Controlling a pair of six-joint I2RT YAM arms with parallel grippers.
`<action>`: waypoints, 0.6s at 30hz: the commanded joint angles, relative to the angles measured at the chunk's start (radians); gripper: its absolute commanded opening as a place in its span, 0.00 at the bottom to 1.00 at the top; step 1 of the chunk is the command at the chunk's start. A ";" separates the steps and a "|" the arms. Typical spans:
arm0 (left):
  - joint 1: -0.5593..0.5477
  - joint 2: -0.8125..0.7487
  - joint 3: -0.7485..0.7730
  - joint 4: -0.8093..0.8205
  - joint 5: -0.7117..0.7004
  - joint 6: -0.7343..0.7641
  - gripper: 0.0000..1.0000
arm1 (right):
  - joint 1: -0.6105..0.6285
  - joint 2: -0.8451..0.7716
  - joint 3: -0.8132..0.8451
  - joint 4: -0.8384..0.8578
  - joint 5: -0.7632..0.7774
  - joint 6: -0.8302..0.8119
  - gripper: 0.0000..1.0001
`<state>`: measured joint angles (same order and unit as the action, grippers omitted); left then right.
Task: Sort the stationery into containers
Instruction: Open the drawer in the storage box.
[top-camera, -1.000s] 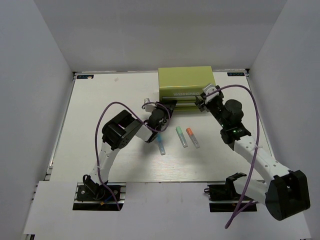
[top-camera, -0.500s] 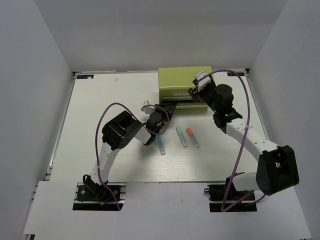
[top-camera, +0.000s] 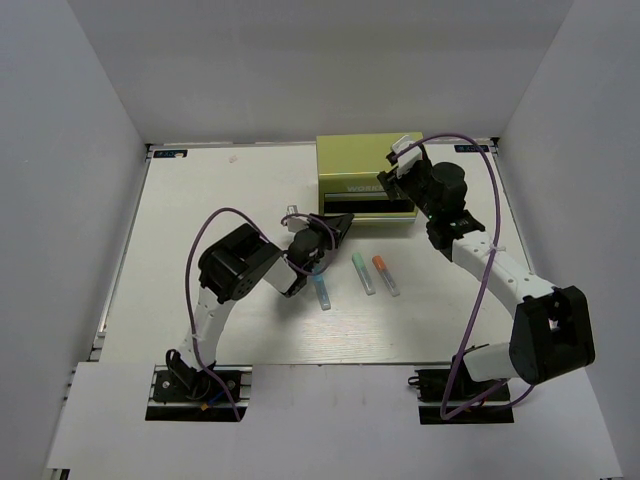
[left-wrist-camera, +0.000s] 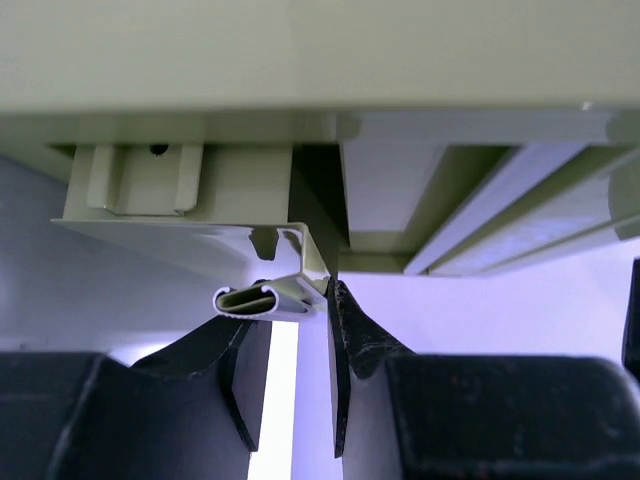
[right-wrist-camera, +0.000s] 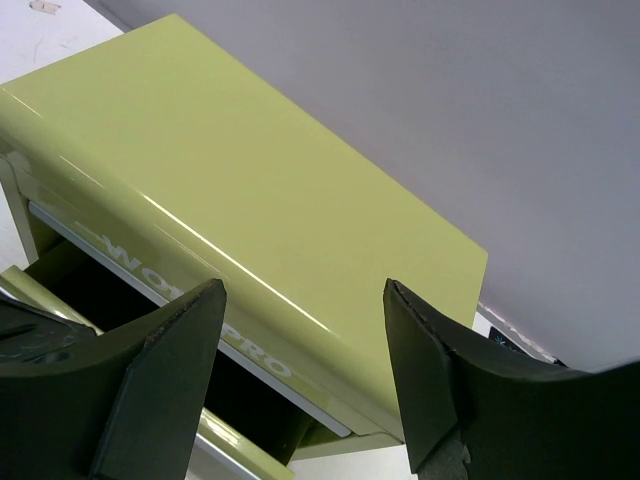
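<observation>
Our left gripper (left-wrist-camera: 290, 306) pinches the olive-green metal tool chest's (top-camera: 365, 158) rolled drawer lip (left-wrist-camera: 258, 298) — to draw it open, we judge — while our right gripper (right-wrist-camera: 302, 290) hovers spread, empty.

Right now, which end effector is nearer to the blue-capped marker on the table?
Left. The left end effector grips the drawer lip just beyond the blue-capped marker; the right end effector hovers open over the tool chest, farther away.
</observation>
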<state>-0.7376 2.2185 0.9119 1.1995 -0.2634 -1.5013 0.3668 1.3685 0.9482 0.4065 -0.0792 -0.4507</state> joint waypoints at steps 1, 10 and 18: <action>-0.002 -0.059 -0.053 -0.092 0.082 0.075 0.00 | -0.006 0.006 0.046 0.011 0.007 0.021 0.71; -0.011 -0.123 -0.113 -0.141 0.124 0.087 0.00 | -0.008 -0.016 0.032 -0.005 0.002 0.032 0.71; -0.029 -0.163 -0.142 -0.181 0.145 0.096 0.00 | -0.006 -0.048 0.012 -0.021 -0.008 0.038 0.71</action>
<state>-0.7540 2.1086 0.8097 1.1240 -0.1825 -1.5024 0.3618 1.3640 0.9482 0.3817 -0.0807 -0.4370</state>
